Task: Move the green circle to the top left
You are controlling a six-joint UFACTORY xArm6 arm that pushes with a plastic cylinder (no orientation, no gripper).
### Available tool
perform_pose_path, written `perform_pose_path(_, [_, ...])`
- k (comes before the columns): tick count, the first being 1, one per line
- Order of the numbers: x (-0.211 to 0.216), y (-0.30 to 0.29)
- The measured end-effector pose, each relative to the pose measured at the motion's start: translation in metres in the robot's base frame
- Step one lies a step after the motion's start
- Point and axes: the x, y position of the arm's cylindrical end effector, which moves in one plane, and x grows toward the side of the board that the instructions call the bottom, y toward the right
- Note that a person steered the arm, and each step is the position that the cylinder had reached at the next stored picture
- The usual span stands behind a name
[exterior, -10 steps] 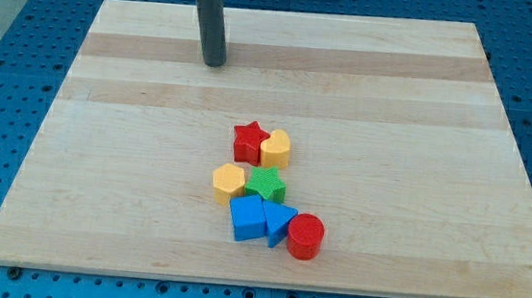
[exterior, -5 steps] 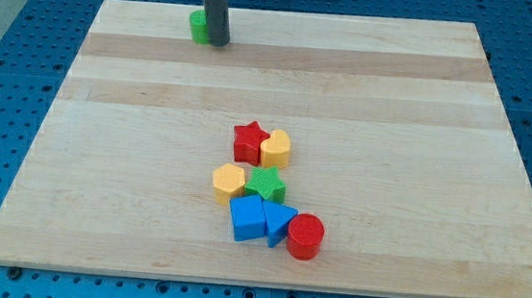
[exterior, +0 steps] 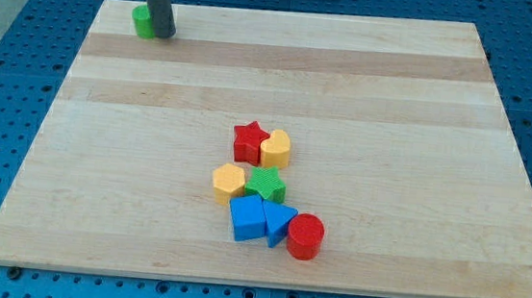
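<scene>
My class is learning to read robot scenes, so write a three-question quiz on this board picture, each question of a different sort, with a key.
1. True or false: my tip stands at the view's left of the green circle.
2. Which block lies nearest the view's bottom right of the cluster? A) red star B) red cylinder C) yellow hexagon
3. Fill in: the green star sits just to the view's right of the yellow ____.

Key
1. False: my tip is against the green circle's right side, near the board's top left corner.
2. B
3. hexagon
</scene>
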Motion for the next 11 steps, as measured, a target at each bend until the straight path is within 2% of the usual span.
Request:
perform_pose_path(1, [0.026, -0.002])
perform_pose_path(2, [0.028, -0.024])
perform_pose_path(6, [-0.006, -0.038])
perform_pose_path(8, [0.001, -0.041])
perform_pose_path(9, [0.039, -0.041])
perform_pose_path(11, [0.164, -0.024])
